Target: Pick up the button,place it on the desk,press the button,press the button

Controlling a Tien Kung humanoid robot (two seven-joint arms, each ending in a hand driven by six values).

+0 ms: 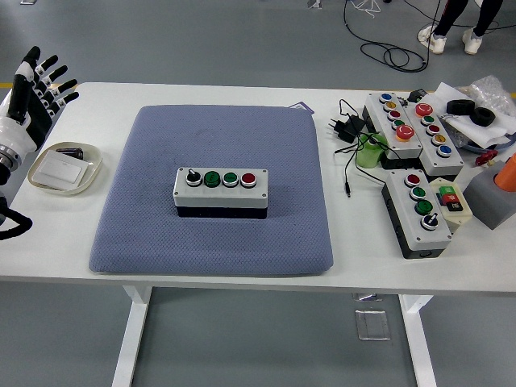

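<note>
You see the button box [220, 192] sitting flat on the blue pad [210, 234], near its middle, with a black knob, two green buttons and a red one on top. Your left hand [34, 89] is raised at the table's far left edge, fingers spread and holding nothing, above a small tray [90, 171] whose contents look like a white card, though that's unclear.

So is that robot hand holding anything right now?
No, nothing is held. The left hand hangs at the table's left edge with its fingers spread, well apart from the button box on the blue mat.
</note>
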